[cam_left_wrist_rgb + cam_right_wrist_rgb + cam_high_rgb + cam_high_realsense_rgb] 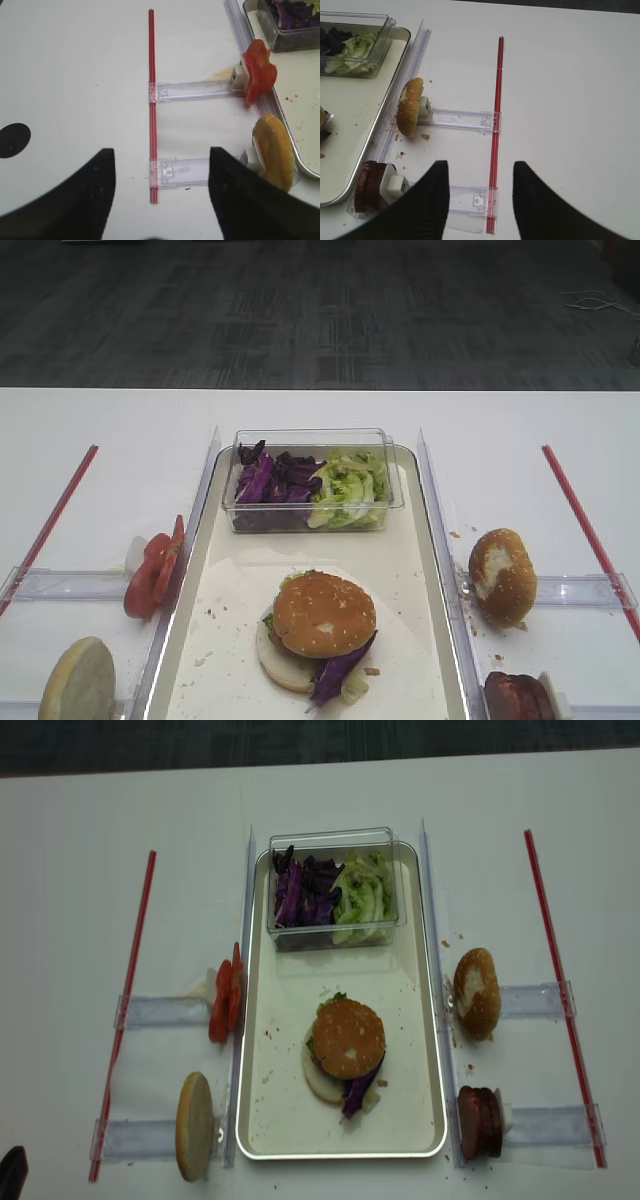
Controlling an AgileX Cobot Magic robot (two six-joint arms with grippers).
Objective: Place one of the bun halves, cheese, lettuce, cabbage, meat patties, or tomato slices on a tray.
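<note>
On the cream tray (400,540) sits a stacked burger topped by the sesame bun half (324,615), with purple cabbage (340,670) and a bit of lettuce (295,580) poking out below it. Tomato slices (155,567) stand in a holder left of the tray. Meat patties (518,697) stand at the tray's front right. Cheese is out of view. My right gripper (480,165) hovers open and empty over the table right of the patties (369,187). My left gripper (161,150) hovers open and empty left of the tomato (259,72).
A clear box (310,480) of cabbage and lettuce sits at the tray's far end. A pale bun half (77,680) stands front left, a torn-patch bun (502,577) on the right. Red rods (590,530) (50,525) and clear holders (462,119) flank the tray.
</note>
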